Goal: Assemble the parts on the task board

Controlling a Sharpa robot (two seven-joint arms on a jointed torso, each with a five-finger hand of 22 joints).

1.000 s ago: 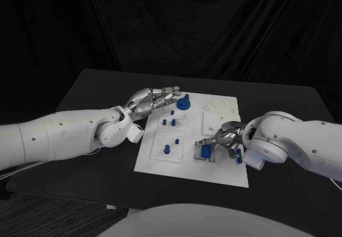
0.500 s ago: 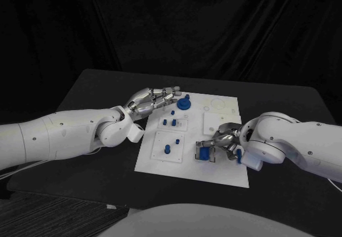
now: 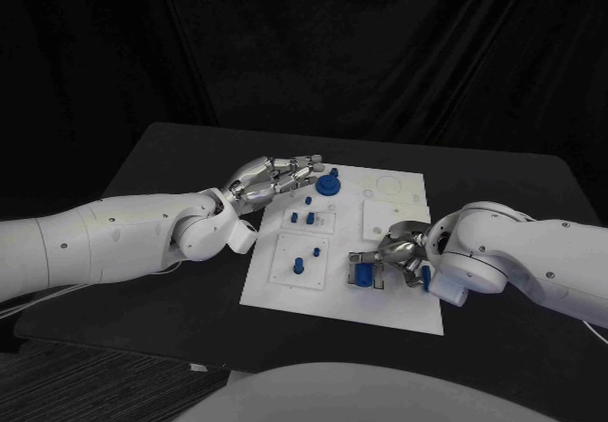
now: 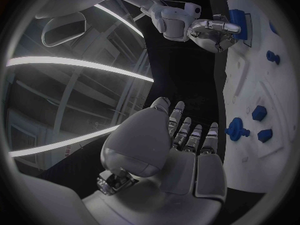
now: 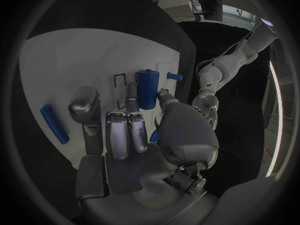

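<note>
**Right hand on blue cylinder at lower-right slot of task board; left hand held slack at upper-left edge**

The white task board (image 3: 403, 312) is seen in the middle of the head view, lying flat on the black desk (image 3: 152, 167).

The right hand (image 3: 393, 255) is placed at right of centre in the head view, over the lower right part of the board. A blue cylinder (image 3: 365, 274) is seen lying on its side under its fingers, inside a dark-outlined rectangular slot. In the right wrist view the cylinder (image 5: 147, 88) is gripped between the thumb on one side and a finger on the other, so the hand is clamped on it. Whether the cylinder is fully seated in the slot cannot be told. A long blue bar (image 5: 54, 123) lies flat on the board beside this hand, apart from the fingers; in the head view it is mostly hidden behind the hand.

The left hand (image 3: 269, 180) is seen at upper centre-left of the head view, at the upper left edge of the board. Its fingers are loosely curved and slightly apart, and nothing is held in them. A round blue knob-shaped part (image 3: 327, 185) stands on the board just beside the fingertips (image 3: 308, 163); contact cannot be judged.

Small blue pegs (image 3: 301, 214) are seen in the upper centre of the board, and two more blue pieces (image 3: 300, 262) in a square recessed panel at lower left of the board.
</note>
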